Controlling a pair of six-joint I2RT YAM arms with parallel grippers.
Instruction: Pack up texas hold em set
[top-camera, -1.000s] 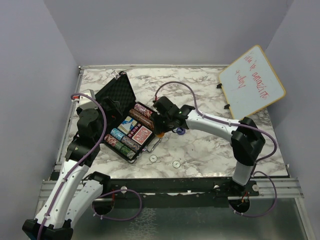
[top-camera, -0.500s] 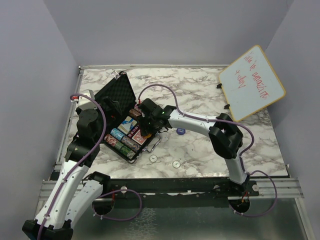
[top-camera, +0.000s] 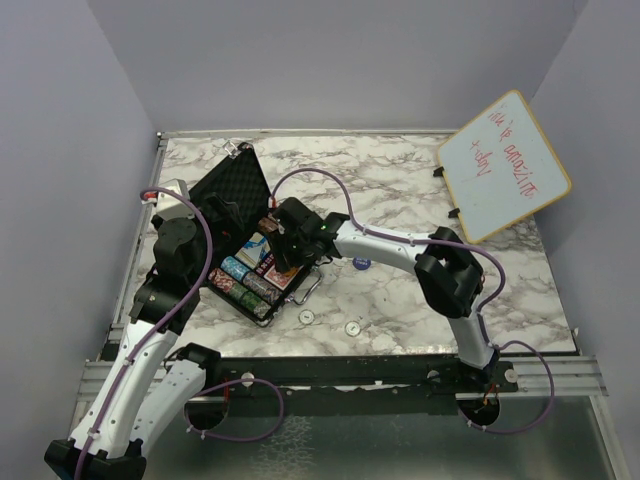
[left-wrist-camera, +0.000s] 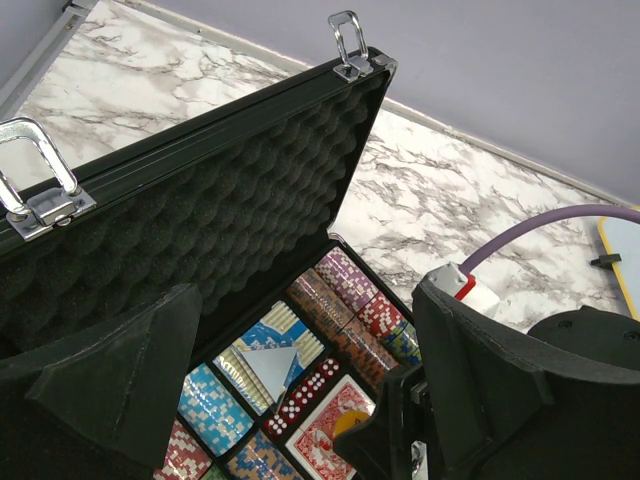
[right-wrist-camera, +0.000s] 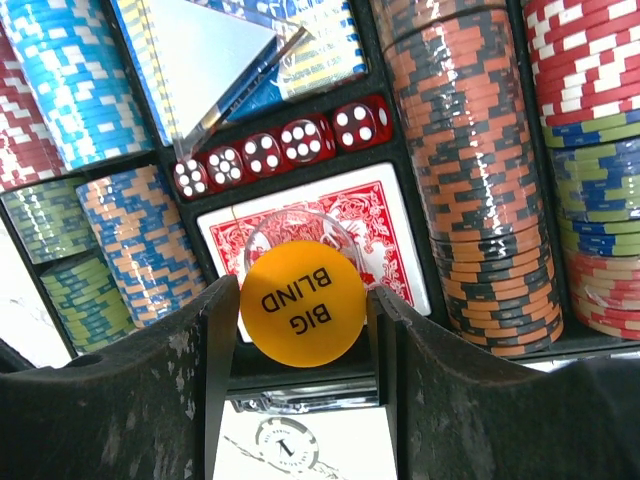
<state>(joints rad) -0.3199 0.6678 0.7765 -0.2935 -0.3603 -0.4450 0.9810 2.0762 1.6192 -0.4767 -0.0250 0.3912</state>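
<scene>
Your right arm reached from its base toward 10 o'clock, elbow folded high, wrist tipped down over the open case (top-camera: 236, 186) on the surface's (top-camera: 420, 290) 9 o'clock side. The right gripper (top-camera: 284, 250) was opening around the orange button (right-wrist-camera: 302, 303), letting it go on the red deck (right-wrist-camera: 390, 215), with the dice (right-wrist-camera: 280, 148) in a row at the deck's 12 o'clock. Your left arm rose toward 12 o'clock; the left gripper (left-wrist-camera: 308, 300) stood spread wide and empty, facing the case's foam lid.
</scene>
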